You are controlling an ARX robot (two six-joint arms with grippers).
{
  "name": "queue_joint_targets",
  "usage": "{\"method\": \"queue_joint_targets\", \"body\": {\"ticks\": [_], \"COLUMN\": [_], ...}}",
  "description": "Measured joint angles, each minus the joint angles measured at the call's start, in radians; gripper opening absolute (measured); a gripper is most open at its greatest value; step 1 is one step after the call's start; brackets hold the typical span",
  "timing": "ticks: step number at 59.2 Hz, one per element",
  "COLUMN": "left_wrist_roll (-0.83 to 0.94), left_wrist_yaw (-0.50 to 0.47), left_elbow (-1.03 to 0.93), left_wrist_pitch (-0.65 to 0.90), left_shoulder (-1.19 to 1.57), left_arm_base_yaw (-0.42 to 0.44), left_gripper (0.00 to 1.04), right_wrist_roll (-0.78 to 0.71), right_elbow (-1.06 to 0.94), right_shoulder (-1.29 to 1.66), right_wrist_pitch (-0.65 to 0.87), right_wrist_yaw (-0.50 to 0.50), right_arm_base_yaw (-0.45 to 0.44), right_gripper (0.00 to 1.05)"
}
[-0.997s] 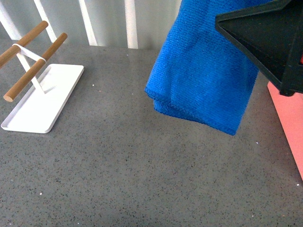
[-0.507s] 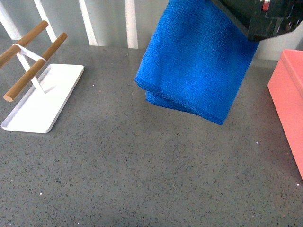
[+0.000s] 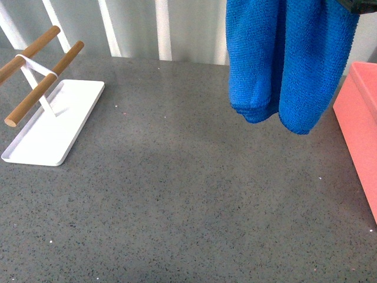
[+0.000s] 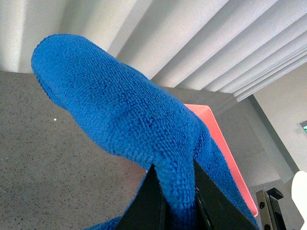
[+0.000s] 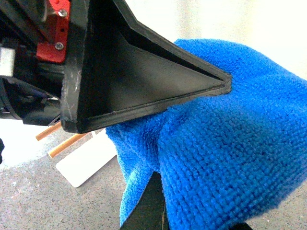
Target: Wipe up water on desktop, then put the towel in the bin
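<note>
1. Since the earlier frame, the bright blue terry-cloth towel has swung from a slanted sheet over the middle to a straight vertical hang further right. The black arm body that covered the upper right has gone from the front view, apart from a dark sliver at the top corner.
2. The towel now hangs in two bulky lobes, clear above the dark grey speckled stone surface.
3. The towel's right lobe is just beside the salmon-pink rectangular bin, and no part of it is inside the bin.
4. The left hand is clamped on the towel. In the left wrist view I see a fold of cloth pinched between its two dark fingers.
5. In the right wrist view, a black wedge-shaped finger of the other arm presses into the towel.
6. Of the right hand, I see one dark finger against the cloth. I cannot tell whether this hand grips or not.
7. The flat white tray with wooden rods stands on the surface at the far left, well apart from the towel.
</note>
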Motion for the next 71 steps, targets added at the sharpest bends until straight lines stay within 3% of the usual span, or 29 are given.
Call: {"method": "queue_joint_targets", "body": {"ticks": [7, 15, 19, 24, 36, 45, 52, 60, 71], "left_wrist_roll": [-0.003, -0.004, -0.003, 0.006, 0.084, 0.166, 0.186, 0.198, 0.193], "left_wrist_yaw": [0.000, -0.008, -0.019, -0.032, -0.061, -0.079, -0.087, -0.095, -0.190], "left_elbow": [0.001, 0.001, 0.000, -0.006, -0.032, -0.108, -0.224, -0.372, -0.561], "left_wrist_pitch": [-0.001, -0.002, -0.006, -0.007, -0.055, -0.095, -0.088, -0.088, -0.116], "left_shoulder": [-0.002, -0.008, -0.012, -0.024, -0.032, -0.070, -0.165, -0.346, -0.599], "left_arm_base_yaw": [0.004, 0.010, 0.020, 0.051, 0.151, 0.232, 0.237, 0.193, 0.085], "left_gripper": [0.07, 0.28, 0.44, 0.66, 0.99, 0.98, 0.98, 0.98, 0.98], "right_wrist_roll": [0.008, 0.017, 0.023, 0.028, 0.037, 0.049, 0.053, 0.055, 0.055], "right_elbow": [0.000, 0.002, 0.006, 0.013, 0.014, 0.014, 0.014, 0.014, 0.014], "right_shoulder": [-0.010, -0.026, -0.037, -0.050, -0.076, -0.085, -0.089, -0.087, -0.079], "right_wrist_pitch": [-0.006, -0.010, -0.014, -0.023, -0.034, -0.035, -0.036, -0.036, -0.029], "right_wrist_yaw": [-0.004, -0.009, -0.013, -0.016, -0.014, -0.016, -0.019, -0.016, -0.004], "right_arm_base_yaw": [-0.007, -0.017, -0.026, -0.032, -0.043, -0.056, -0.062, -0.063, -0.050], "right_gripper": [0.04, 0.04, 0.04, 0.04, 0.04, 0.04, 0.04, 0.04, 0.04]}}
